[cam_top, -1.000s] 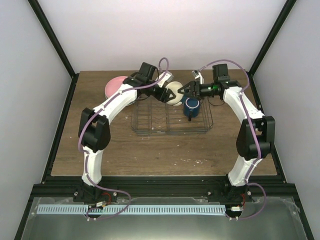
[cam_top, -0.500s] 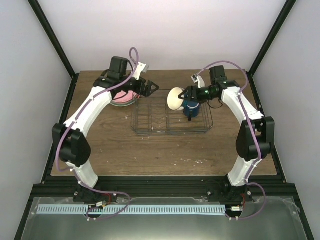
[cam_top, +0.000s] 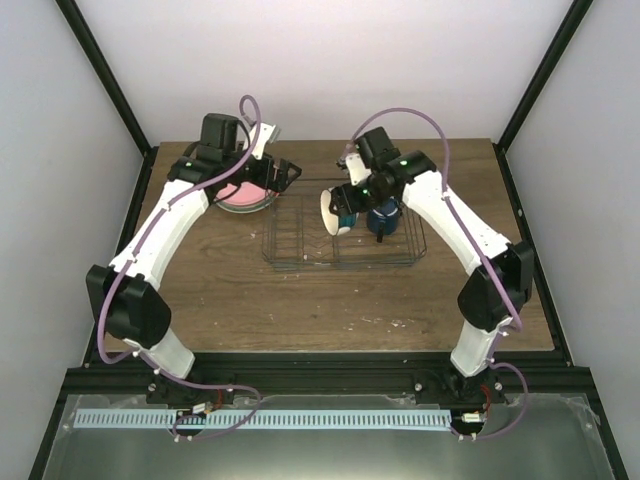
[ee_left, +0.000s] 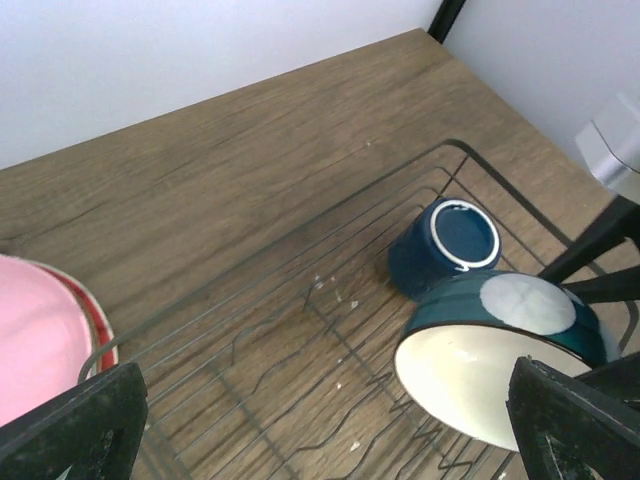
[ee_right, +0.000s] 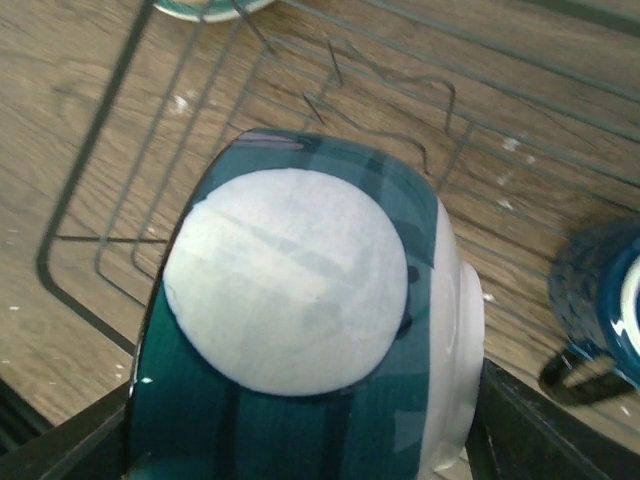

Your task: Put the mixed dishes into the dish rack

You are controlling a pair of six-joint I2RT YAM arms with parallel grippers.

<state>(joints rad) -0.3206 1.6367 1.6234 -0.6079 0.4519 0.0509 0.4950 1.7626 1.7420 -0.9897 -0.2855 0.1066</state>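
overhead, right end effector [cam_top: 347, 203] holds cream bowl [cam_top: 333, 212] sideways above dish rack [cam_top: 300, 250]; left end effector [cam_top: 288, 176] spread wide.

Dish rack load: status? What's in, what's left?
Done: the dark blue mug lies inside the dish rack. In hand: the right gripper holds the cream bowl tilted over the rack's middle. Remaining: the pink plate sits on the table beside the rack, another rim showing under it; the left gripper hangs open and empty nearby.
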